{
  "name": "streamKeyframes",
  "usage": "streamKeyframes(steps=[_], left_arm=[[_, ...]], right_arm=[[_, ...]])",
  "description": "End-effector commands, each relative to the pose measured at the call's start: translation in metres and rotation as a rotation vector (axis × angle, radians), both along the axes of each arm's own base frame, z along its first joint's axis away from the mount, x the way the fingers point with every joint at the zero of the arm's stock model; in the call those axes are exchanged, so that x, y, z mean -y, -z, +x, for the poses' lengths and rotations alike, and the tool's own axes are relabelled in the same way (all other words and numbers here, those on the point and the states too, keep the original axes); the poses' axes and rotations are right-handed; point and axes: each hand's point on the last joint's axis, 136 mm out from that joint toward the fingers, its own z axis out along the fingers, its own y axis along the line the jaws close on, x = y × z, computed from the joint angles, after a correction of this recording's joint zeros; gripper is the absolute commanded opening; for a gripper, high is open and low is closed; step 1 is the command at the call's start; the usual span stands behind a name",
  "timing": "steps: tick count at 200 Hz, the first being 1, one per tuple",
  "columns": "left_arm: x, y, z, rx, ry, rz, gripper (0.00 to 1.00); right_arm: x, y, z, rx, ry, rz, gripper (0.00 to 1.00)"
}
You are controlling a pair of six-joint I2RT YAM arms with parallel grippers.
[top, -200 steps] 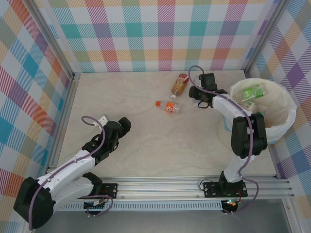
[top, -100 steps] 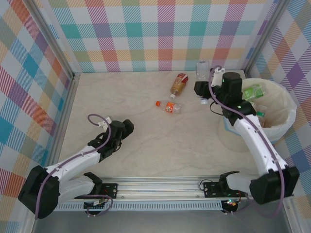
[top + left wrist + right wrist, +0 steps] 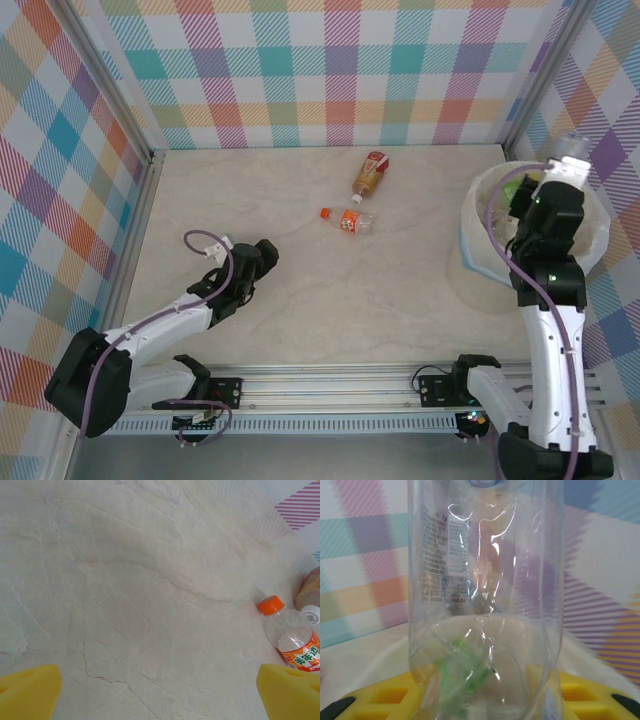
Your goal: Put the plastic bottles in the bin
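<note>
Above the bin point(image 3: 472, 222), the right hand point(image 3: 558, 178) seemingly grips a bottle point(image 3: 572, 150).

White characters on the orange label of the small clear orange-capped plastic bottle point(image 3: 291, 639), cropped, can't make them out. Fine print down the clear crumpled plastic bottle point(image 3: 485, 605): too blurred to read.

Far bottle point(image 3: 369, 173) lies just behind near bottle point(image 3: 350, 220) on the tabletop point(image 3: 300, 290); bin point(image 3: 472, 240) stands right, held bottle point(image 3: 571, 149) above it.
</note>
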Motion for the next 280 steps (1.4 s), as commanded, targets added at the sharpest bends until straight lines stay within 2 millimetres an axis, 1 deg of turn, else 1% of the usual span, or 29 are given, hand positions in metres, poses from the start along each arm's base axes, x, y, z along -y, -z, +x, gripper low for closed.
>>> streamKeyframes(steps=[1,19,24,36,40,50,71,74,83,104,126,144,149,166,178,192,197,218,237,251,254,265,280], left_arm=[[0.002,-0.017,0.013,0.041,-0.017,-0.025,1.0],[0.005,-0.019,0.016,0.043,-0.008,-0.022,1.0],[0.006,-0.02,0.017,0.045,-0.005,-0.022,1.0],[0.008,-0.022,0.018,0.043,0.009,-0.019,1.0],[0.009,-0.022,0.019,0.039,0.011,-0.016,1.0],[0.009,-0.022,0.019,0.031,0.014,-0.013,1.0],[0.007,-0.02,0.017,0.028,0.003,-0.019,1.0],[0.007,-0.02,0.017,0.03,0.001,-0.02,1.0],[0.007,-0.02,0.017,0.03,0.0,-0.022,1.0],[0.007,-0.022,0.017,0.032,-0.001,-0.022,1.0],[0.008,-0.023,0.019,0.031,0.001,-0.019,1.0],[0.011,-0.025,0.022,0.03,0.012,-0.017,1.0],[0.012,-0.025,0.023,0.029,0.014,-0.015,1.0],[0.015,-0.026,0.025,0.024,0.025,-0.014,1.0],[0.017,-0.027,0.027,0.02,0.032,-0.012,1.0],[0.021,-0.027,0.029,0.01,0.042,-0.013,1.0],[0.022,-0.028,0.029,0.006,0.046,-0.012,1.0],[0.027,-0.029,0.03,-0.017,0.061,-0.022,1.0],[0.03,-0.028,0.03,-0.039,0.056,-0.046,1.0],[0.033,-0.024,0.03,-0.057,0.052,-0.065,1.0],[0.033,-0.023,0.03,-0.063,0.051,-0.07,1.0],[0.037,-0.019,0.03,-0.087,0.056,-0.076,1.0],[0.04,-0.016,0.032,-0.119,0.063,-0.073,1.0]], right_arm=[[0.03,0.015,-0.012,-0.056,0.136,-0.04,0.46],[0.05,0.031,-0.01,-0.113,0.21,-0.063,0.49],[0.055,0.035,-0.011,-0.128,0.231,-0.067,0.51],[0.062,0.041,-0.008,-0.145,0.256,-0.068,0.64],[0.065,0.041,-0.011,-0.15,0.283,-0.074,0.68],[0.066,0.042,-0.009,-0.179,0.278,-0.098,0.76],[0.064,0.04,-0.006,-0.195,0.257,-0.1,0.85],[0.06,0.039,-0.003,-0.194,0.229,-0.094,0.86],[0.057,0.037,-0.003,-0.193,0.215,-0.091,0.88],[0.049,0.03,-0.004,-0.163,0.176,-0.086,0.9],[0.034,0.027,0.0,-0.133,0.089,-0.057,0.9],[0.01,0.027,0.009,-0.114,-0.053,-0.028,0.92],[0.003,0.027,0.011,-0.092,-0.087,0.007,0.93],[-0.03,0.026,0.022,-0.066,-0.272,0.065,0.95],[-0.052,0.025,0.028,-0.051,-0.384,0.143,0.97],[-0.073,0.026,0.036,-0.032,-0.488,0.253,1.0],[-0.082,0.025,0.04,-0.022,-0.529,0.296,1.0],[-0.125,0.021,0.056,0.021,-0.728,0.415,1.0],[-0.171,0.015,0.069,0.035,-0.89,0.408,1.0],[-0.205,0.016,0.077,0.013,-0.993,0.38,1.0],[-0.211,0.019,0.08,0.002,-1.009,0.379,1.0],[-0.229,0.023,0.086,-0.01,-1.052,0.368,1.0],[-0.249,0.032,0.095,-0.023,-1.097,0.37,1.0]])
